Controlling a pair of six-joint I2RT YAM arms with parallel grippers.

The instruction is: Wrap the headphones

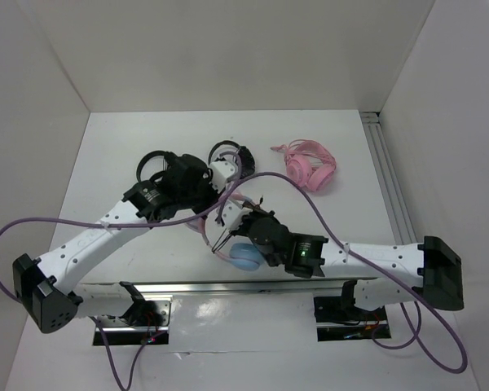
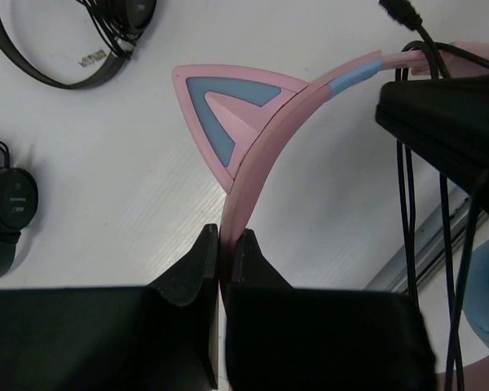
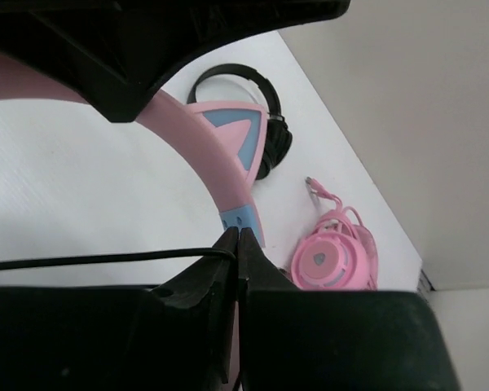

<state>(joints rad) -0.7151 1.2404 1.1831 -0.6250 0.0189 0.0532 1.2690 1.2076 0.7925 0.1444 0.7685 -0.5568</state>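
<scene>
The headphones have a thin pink headband (image 2: 269, 138) with a pink and blue cat ear (image 2: 220, 114) and a light blue ear cup (image 1: 244, 257). They are held up over the middle of the table. My left gripper (image 2: 226, 240) is shut on the headband just below the cat ear. My right gripper (image 3: 235, 236) is shut on the thin black cable (image 3: 106, 259), close to the blue slider of the headband (image 3: 240, 220). Several strands of cable (image 2: 407, 204) hang beside the right gripper's body (image 2: 448, 122). In the top view both grippers meet near the table's centre (image 1: 220, 213).
All-pink headphones (image 1: 311, 169) lie at the back right with their pink cord. Black headphones (image 1: 232, 155) sit behind the grippers, and another black pair (image 1: 151, 163) lies at the back left. A metal rail (image 1: 389, 187) runs along the right edge.
</scene>
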